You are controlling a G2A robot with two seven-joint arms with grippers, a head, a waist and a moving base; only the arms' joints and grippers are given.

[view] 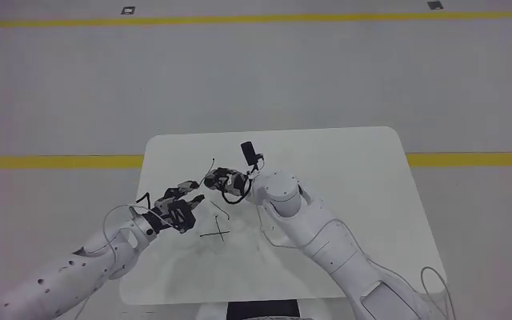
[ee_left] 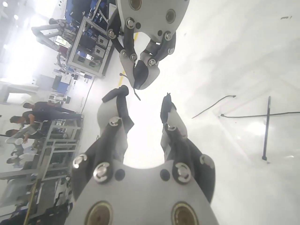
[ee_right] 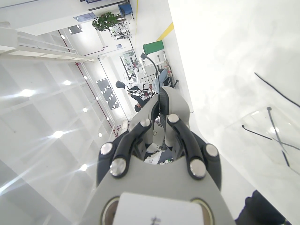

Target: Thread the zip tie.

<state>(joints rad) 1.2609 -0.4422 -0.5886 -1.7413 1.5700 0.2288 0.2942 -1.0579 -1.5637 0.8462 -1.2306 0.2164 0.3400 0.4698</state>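
My right gripper [ee_right: 161,94] is shut on a thin black zip tie [ee_right: 153,67], held above the white table [view: 336,168]. The tie's head end curves away past the fingertips. In the left wrist view the right gripper [ee_left: 140,80] hangs just beyond my left gripper [ee_left: 144,95], and the tie's pointed tail [ee_left: 137,95] pokes down between the two. My left gripper is open with nothing between its fingers [ee_left: 167,101], a short way from that tail. From above, the left gripper [view: 194,198] and right gripper [view: 214,181] face each other near the table's left middle.
Three loose zip ties lie on the table close to the grippers: a single one [ee_left: 213,106] and two crossed ones [ee_left: 267,127], also seen from above [view: 216,234]. The table's rounded edge [view: 152,152] is to the left.
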